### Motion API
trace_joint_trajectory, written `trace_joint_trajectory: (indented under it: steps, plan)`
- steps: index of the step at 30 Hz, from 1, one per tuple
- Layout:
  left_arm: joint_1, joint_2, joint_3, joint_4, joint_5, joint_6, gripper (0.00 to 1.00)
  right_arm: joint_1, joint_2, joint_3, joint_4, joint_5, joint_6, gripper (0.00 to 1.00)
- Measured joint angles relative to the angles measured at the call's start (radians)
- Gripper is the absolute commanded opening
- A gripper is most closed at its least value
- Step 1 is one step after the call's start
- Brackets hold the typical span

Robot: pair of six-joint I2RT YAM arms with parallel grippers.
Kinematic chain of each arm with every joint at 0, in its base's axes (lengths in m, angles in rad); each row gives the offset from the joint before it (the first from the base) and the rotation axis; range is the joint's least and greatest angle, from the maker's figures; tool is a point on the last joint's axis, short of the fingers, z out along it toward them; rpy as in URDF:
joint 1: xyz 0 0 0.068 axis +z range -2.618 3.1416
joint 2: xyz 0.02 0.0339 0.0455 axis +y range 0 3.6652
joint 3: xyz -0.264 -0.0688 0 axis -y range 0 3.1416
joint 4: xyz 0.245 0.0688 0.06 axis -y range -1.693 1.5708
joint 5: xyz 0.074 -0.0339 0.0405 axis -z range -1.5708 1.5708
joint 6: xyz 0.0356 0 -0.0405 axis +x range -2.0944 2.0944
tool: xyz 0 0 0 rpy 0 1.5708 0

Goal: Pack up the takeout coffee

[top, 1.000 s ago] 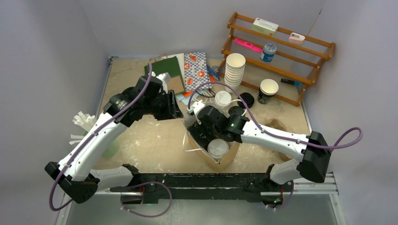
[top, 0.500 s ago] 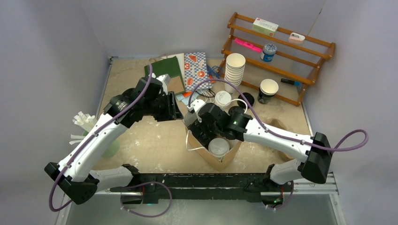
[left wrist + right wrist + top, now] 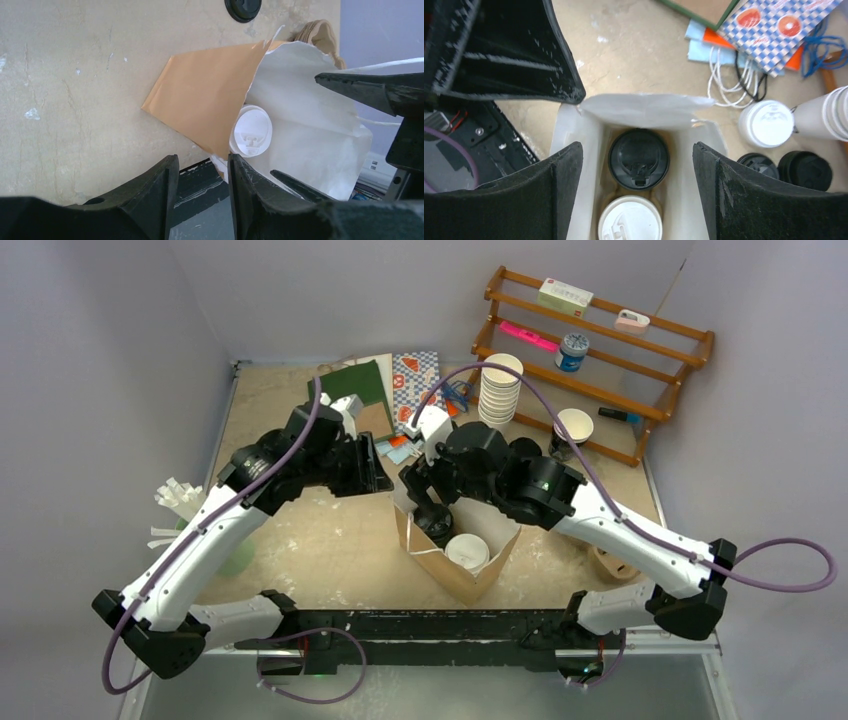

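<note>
The takeout coffee stands inside the brown paper bag (image 3: 447, 571): the black-lidded cup (image 3: 638, 158) at the back and the white-lidded cup (image 3: 629, 220) in front of it, both upright in a cardboard holder. My right gripper (image 3: 638, 150) hovers open above the bag's mouth (image 3: 644, 111), nothing between its fingers (image 3: 555, 192). In the top view my right gripper (image 3: 432, 510) only partly hides the black-lidded cup; the white lid (image 3: 467, 550) shows. My left gripper (image 3: 380, 468) is beside the bag's far-left rim. In the left wrist view its jaws (image 3: 200, 175) stand apart, the bag's rim (image 3: 225, 159) at one fingertip, the white lid (image 3: 251, 131) beyond.
Behind the bag lie a white-lidded cup (image 3: 766, 123), two loose black lids (image 3: 805, 170), a stack of white cups (image 3: 500, 387), a checked pouch (image 3: 418, 380) and white cord (image 3: 729, 82). A dark lidless cup (image 3: 571, 433) stands by the wooden rack (image 3: 640, 405).
My right gripper has lifted out of the bag and drawn back toward the far side, its jaws a little narrower. The left arm has barely moved.
</note>
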Motion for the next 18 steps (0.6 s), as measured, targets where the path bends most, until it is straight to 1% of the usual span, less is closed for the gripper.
trace_joint_trajectory:
  steps: [2, 8, 10, 15, 18]
  plan:
    - [0.0, 0.007, 0.019, 0.005, 0.0, 0.007, 0.47, 0.0, 0.01, 0.048, -0.018, 0.023, -0.012, 0.8]
    - [0.0, 0.035, 0.058, 0.03, 0.002, 0.031, 0.61, -0.001, 0.051, 0.206, -0.087, 0.103, -0.023, 0.77]
    - [0.0, 0.055, 0.072, 0.043, 0.014, 0.06, 0.63, -0.003, 0.056, 0.237, -0.111, 0.128, -0.017, 0.76]
    - [0.0, 0.156, 0.128, 0.063, 0.051, 0.172, 0.64, -0.024, 0.04, 0.246, -0.183, 0.16, 0.02, 0.74]
    - [0.0, 0.214, 0.146, 0.094, 0.077, 0.228, 0.59, -0.059, 0.016, 0.246, -0.228, 0.173, 0.051, 0.74]
